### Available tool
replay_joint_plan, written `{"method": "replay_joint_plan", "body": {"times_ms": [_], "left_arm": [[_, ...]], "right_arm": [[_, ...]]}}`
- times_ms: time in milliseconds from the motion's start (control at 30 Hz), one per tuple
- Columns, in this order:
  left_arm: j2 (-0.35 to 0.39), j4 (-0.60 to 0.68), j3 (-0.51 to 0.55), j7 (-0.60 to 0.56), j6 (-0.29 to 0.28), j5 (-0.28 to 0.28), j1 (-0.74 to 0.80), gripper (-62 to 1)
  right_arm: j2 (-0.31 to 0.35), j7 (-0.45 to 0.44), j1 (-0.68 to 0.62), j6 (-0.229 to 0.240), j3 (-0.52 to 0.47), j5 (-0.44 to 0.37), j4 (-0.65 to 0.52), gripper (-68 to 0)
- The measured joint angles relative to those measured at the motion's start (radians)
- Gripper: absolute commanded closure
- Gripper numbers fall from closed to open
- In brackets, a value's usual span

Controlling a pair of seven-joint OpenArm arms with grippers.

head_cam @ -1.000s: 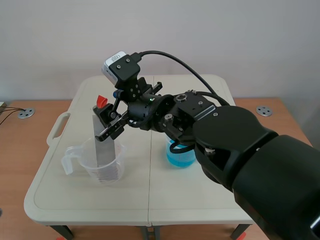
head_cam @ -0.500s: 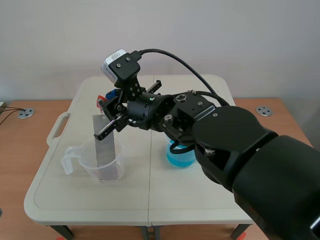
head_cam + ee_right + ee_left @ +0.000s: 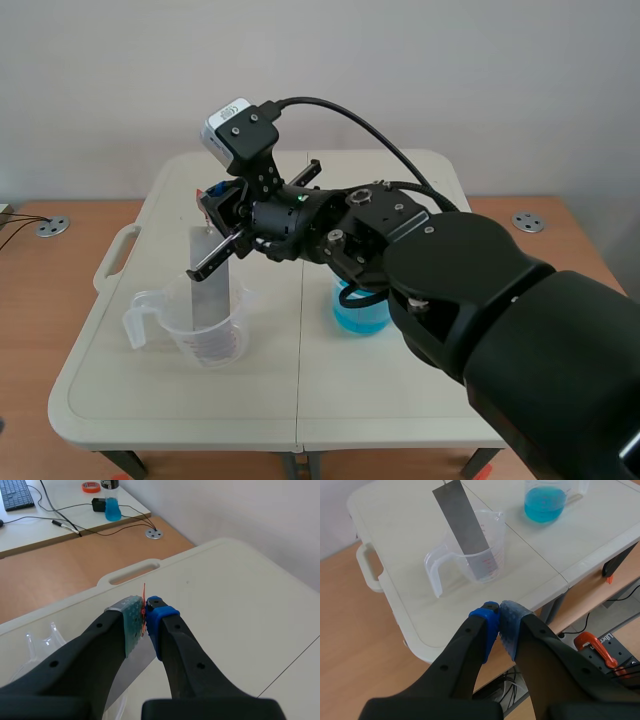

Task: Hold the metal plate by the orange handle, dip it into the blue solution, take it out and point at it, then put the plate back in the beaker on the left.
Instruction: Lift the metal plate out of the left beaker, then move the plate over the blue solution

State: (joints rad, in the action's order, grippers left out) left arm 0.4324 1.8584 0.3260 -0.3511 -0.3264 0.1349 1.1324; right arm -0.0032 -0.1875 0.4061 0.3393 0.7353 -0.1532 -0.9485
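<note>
My right jaws are pinching the orange handle (image 3: 144, 597) at the top of the metal plate (image 3: 208, 285). The plate is leaning in the clear measuring beaker (image 3: 205, 335). My left jaws are closed on nothing and are hanging just outside the edge of the surface (image 3: 300, 400).

I am thinking the lift should go straight up until the plate's lower end is clearing the rim. Only then should it go across to the beaker of blue solution (image 3: 360, 315), at 3 o'clock from the clear one, so nothing is tipping.

The handle is showing only as a thin orange sliver between the pads (image 3: 131, 624). My right arm (image 3: 480, 300) is hiding part of the blue beaker, so I am not seeing its rim well.
</note>
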Motion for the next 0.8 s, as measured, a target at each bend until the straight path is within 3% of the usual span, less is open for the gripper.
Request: {"method": "replay_joint_plan", "body": {"times_ms": [400, 800], "left_arm": [[0.0, 0.0, 0.0, 0.0, 0.0, 0.0, 0.0, -3.6], [0.0, 0.0, 0.0, 0.0, 0.0, 0.0, 0.0, -3.6]], "right_arm": [[0.0, -0.066, 0.0, 0.158, 0.0, 0.0, 0.0, -1.1], [0.018, -0.107, 0.0, 0.362, 0.0, 0.0, 0.0, -1.1]]}}
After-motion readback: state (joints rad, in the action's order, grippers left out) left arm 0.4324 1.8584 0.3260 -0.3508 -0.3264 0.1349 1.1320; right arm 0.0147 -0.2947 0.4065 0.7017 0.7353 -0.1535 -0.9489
